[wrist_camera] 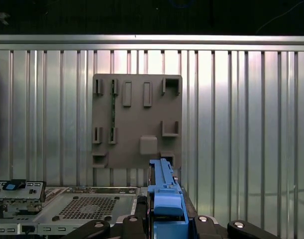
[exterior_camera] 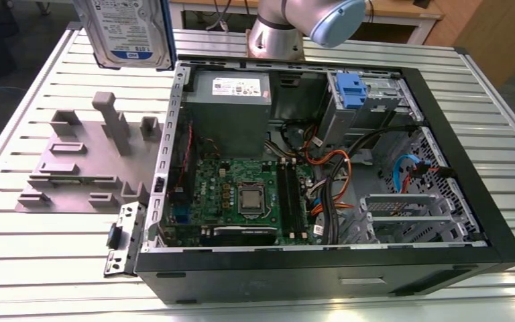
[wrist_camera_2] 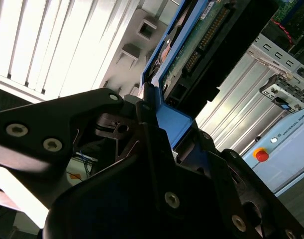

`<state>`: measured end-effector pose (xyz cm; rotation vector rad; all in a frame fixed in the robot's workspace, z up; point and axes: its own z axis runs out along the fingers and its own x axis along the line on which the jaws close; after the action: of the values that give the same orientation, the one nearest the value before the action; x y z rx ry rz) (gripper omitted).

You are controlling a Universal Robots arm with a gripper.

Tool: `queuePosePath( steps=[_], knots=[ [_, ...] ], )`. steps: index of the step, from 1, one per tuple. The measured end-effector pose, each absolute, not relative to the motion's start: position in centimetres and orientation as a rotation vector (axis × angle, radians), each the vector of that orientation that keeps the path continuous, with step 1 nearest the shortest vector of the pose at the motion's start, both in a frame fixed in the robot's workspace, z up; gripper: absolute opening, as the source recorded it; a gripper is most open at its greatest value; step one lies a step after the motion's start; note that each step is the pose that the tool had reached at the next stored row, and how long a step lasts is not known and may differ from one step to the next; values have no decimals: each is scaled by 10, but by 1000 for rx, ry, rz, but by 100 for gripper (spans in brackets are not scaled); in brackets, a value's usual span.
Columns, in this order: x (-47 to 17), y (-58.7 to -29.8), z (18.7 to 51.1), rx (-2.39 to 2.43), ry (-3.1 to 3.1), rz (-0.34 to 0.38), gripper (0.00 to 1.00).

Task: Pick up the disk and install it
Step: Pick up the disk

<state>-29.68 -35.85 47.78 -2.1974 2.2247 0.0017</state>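
Observation:
The disk (exterior_camera: 128, 30), silver with a white-and-blue label and blue edge rails, hangs in the air at the exterior view's upper left, above the table beside the open computer case (exterior_camera: 472, 221). In the second wrist view my gripper (wrist_camera_2: 159, 124) is shut on the disk (wrist_camera_2: 201, 45). Its black fingers (wrist_camera_2: 147, 144) clamp the blue rail, and the drive's green circuit board faces the camera. The first wrist view looks along the disk's blue rail (wrist_camera: 164, 191), which rises edge-on between the gripper (wrist_camera: 164, 221) parts.
A grey fixture plate (exterior_camera: 78, 161) with upright pegs lies on the slatted metal table (exterior_camera: 25, 87) below the disk. The case holds a motherboard (exterior_camera: 239, 194), a power supply (exterior_camera: 229, 100), cables and a drive bay with a blue latch (exterior_camera: 351, 90). The arm's base (exterior_camera: 280, 30) stands behind the case.

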Motion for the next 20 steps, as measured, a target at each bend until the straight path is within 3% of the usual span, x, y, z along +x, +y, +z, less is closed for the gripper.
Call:
queuePosePath(
  steps=[20],
  knots=[
    [-285, -358, 478, -2197, 2225, 2, 36]
  ],
)
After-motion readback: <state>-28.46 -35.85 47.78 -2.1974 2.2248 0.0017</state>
